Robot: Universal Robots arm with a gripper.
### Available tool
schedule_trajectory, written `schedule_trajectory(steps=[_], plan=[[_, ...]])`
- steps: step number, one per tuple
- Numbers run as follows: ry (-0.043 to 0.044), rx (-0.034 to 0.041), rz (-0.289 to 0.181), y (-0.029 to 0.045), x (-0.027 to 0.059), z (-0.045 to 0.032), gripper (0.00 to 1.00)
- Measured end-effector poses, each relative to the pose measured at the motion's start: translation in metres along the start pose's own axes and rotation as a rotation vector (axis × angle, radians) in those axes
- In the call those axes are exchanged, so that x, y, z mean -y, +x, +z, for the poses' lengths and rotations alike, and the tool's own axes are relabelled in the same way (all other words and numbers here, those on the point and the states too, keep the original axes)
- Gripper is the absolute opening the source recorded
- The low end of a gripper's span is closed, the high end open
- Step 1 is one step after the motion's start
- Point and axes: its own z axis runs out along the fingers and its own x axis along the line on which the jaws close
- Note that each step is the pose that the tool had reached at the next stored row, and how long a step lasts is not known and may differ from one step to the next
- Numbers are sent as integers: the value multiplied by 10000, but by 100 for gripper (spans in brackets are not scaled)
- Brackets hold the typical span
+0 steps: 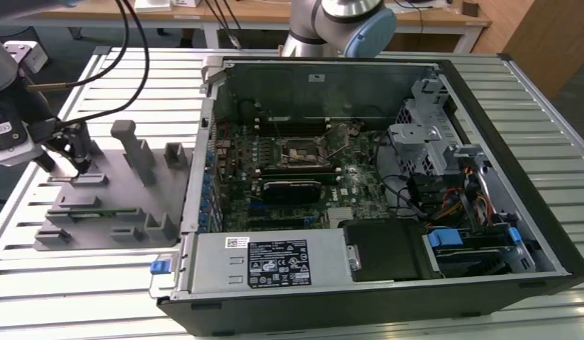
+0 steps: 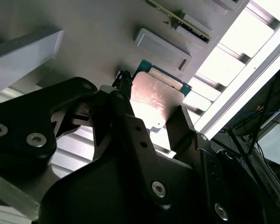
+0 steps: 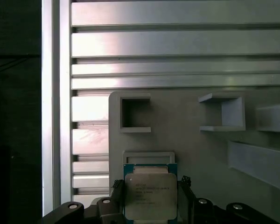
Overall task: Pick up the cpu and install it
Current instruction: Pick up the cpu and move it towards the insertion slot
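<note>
The cpu is a flat square chip with a silver-grey top and a thin green edge. It lies flat just over a recessed seat of the grey tray. In both wrist views my gripper straddles it, one black finger against each of two opposite edges, shut on the chip. The second wrist view has the cpu between the fingertips. In the exterior view my gripper reaches down onto the grey tray at the exterior view's left. The black socket sits on the motherboard inside the open computer case.
Upright grey blocks rise from the tray close to my gripper. The open computer case lies on a slatted metal table, with its wall between tray and motherboard. Cables and drive cages crowd the case's right side.
</note>
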Motion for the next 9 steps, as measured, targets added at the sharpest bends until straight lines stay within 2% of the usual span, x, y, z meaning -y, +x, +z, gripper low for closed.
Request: schedule_trajectory(steps=[9], plan=[[-50,-2,1,-1,-3,-61,54]])
